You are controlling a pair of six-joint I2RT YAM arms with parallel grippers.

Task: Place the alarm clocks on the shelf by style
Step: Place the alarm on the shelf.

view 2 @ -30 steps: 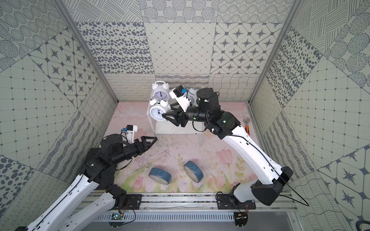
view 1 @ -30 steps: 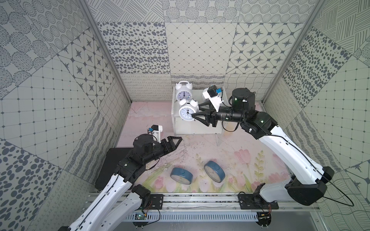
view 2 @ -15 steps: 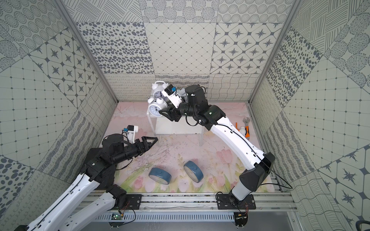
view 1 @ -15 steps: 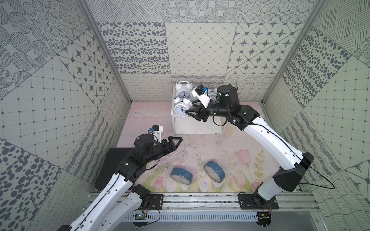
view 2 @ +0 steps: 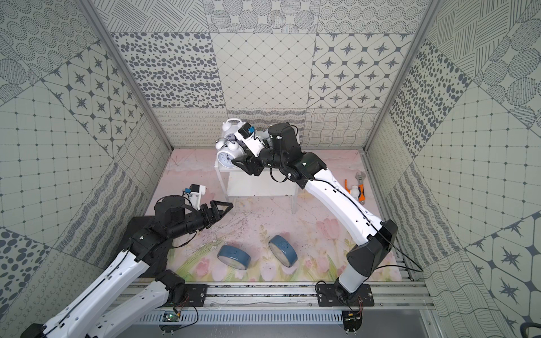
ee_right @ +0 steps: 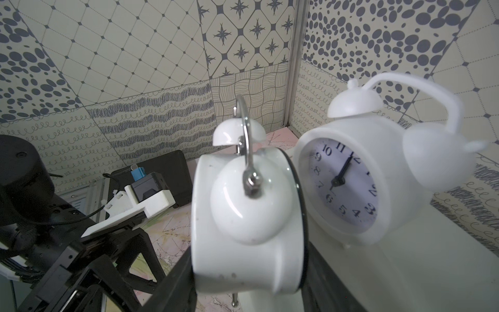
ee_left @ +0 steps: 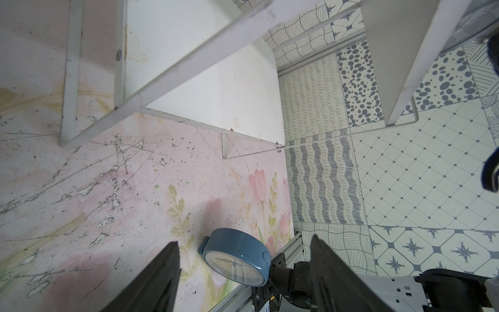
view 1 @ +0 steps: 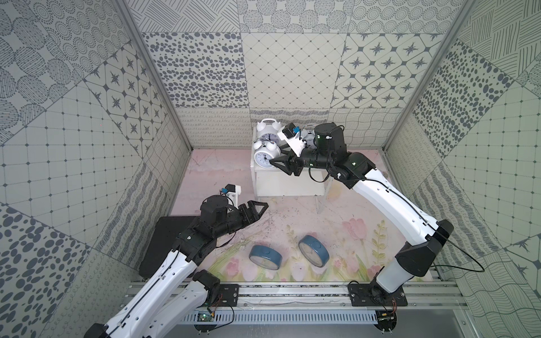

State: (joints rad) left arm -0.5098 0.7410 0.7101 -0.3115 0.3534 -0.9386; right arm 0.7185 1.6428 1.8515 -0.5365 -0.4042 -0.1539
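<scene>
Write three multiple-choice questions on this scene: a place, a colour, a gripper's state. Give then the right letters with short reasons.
1. The two blue clocks are, from the shelf: A) on top B) before it, on the floral mat C) under it
2. The held clock in the right gripper is: A) blue B) orange C) white
3. The left gripper is: A) open, empty B) shut on a blue clock C) shut on a white clock

1 B: both rest on the mat.
2 C: white body and bells.
3 A: nothing between its spread fingers.
</scene>
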